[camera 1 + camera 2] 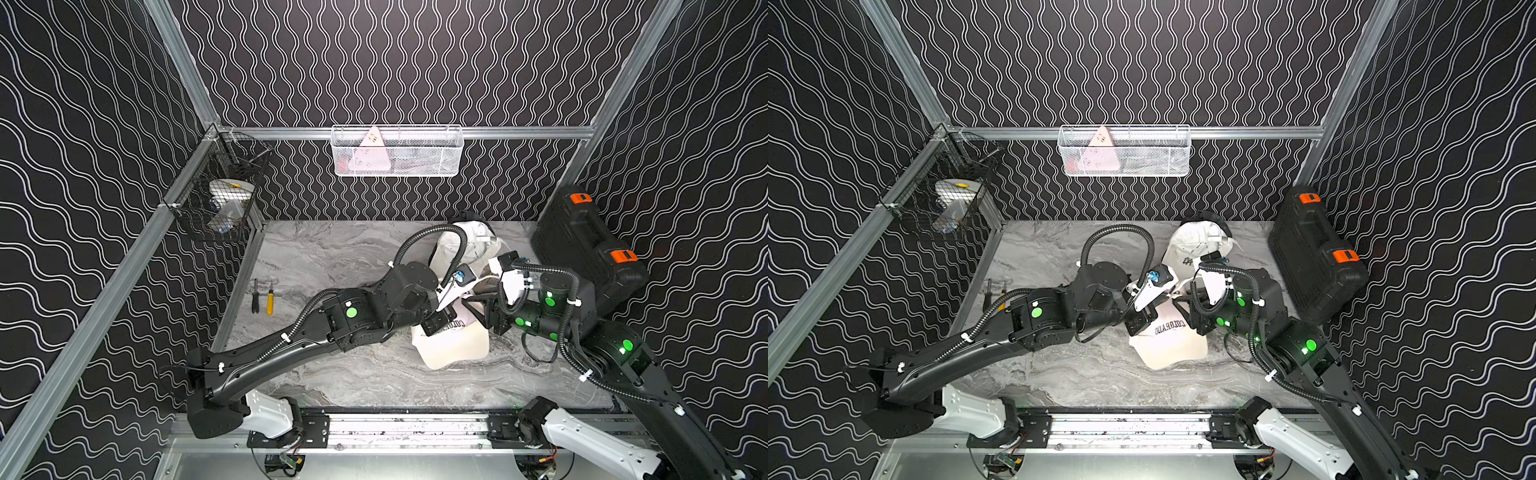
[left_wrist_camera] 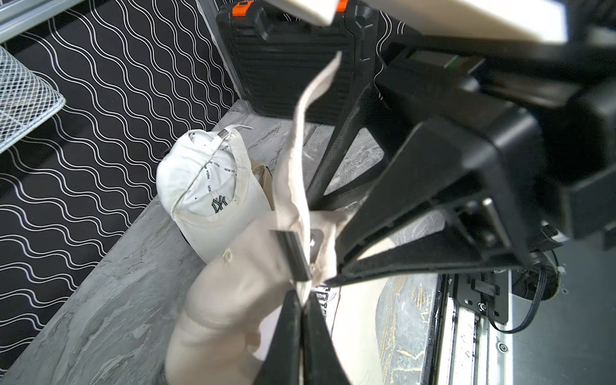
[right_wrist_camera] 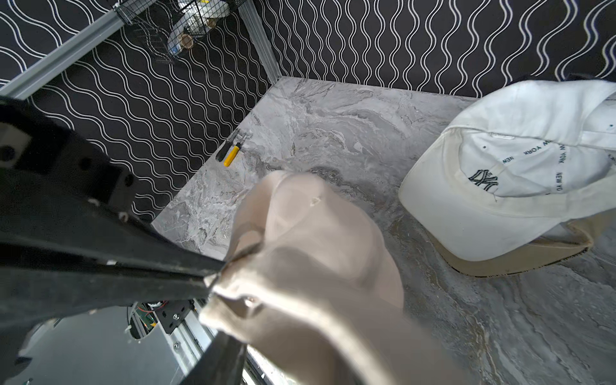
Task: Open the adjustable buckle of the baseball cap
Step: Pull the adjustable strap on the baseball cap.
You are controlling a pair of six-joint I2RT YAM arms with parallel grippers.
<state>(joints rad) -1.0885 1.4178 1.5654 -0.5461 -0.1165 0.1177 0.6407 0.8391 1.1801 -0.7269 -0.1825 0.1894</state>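
Observation:
In both top views a beige baseball cap (image 1: 453, 345) (image 1: 1169, 345) lettered COLORADO hangs between my two grippers, its brim toward the front. In the left wrist view my left gripper (image 2: 301, 295) is shut on the cap's back band just below the metal buckle (image 2: 293, 256). The strap's loose tail (image 2: 300, 133) runs away from the buckle. My right gripper (image 2: 321, 241) stands open at the buckle, its fingers spread on either side of the cloth. In the right wrist view the cap's crown (image 3: 316, 233) fills the middle, and one right finger (image 3: 216, 360) shows beneath it.
A white New York cap (image 1: 480, 247) lies on a tan cap at the back right. A black case (image 1: 590, 257) with orange latches leans on the right wall. Two screwdrivers (image 1: 262, 297) lie at the left. A white wire basket (image 1: 397, 151) and a black one (image 1: 224, 195) hang on the walls.

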